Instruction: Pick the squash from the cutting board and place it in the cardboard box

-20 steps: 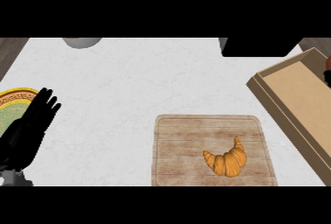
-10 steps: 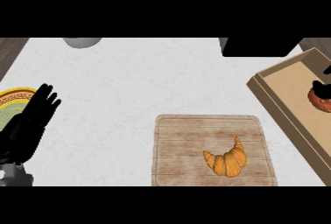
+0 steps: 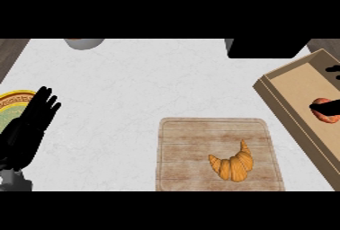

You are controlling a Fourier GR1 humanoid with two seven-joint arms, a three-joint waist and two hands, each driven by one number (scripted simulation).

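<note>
Since a second ago, the right hand [image 3: 327,107] has been coming into sight at the frame's three o'clock edge, bringing an orange-red object with it over the cardboard box [image 3: 287,88]; earlier, that spot was showing only bare cardboard.

Nearest, at five o'clock, the wooden cutting board [image 3: 192,148] is carrying only a croissant [image 3: 234,163]. At eight o'clock the left hand [image 3: 30,126] is resting with fingers straight and relaxed, just beside a yellow-rimmed plate [image 3: 12,99]. Farther out at three o'clock, dark fingers are curling across the squash [image 3: 323,115], which is sitting inside the box, around the middle of its width. At eleven o'clock a grey vessel [image 3: 83,42] and at one o'clock a black block [image 3: 267,47] are lying along the counter's far edge.

The step in hand is looking like the release. Doing it well is meaning lowering the squash until it is lying on the box floor, clear of the wall, then uncurling the fingers and lifting straight out.

The squash is showing as a small rounded orange-red patch, mostly hidden.
</note>
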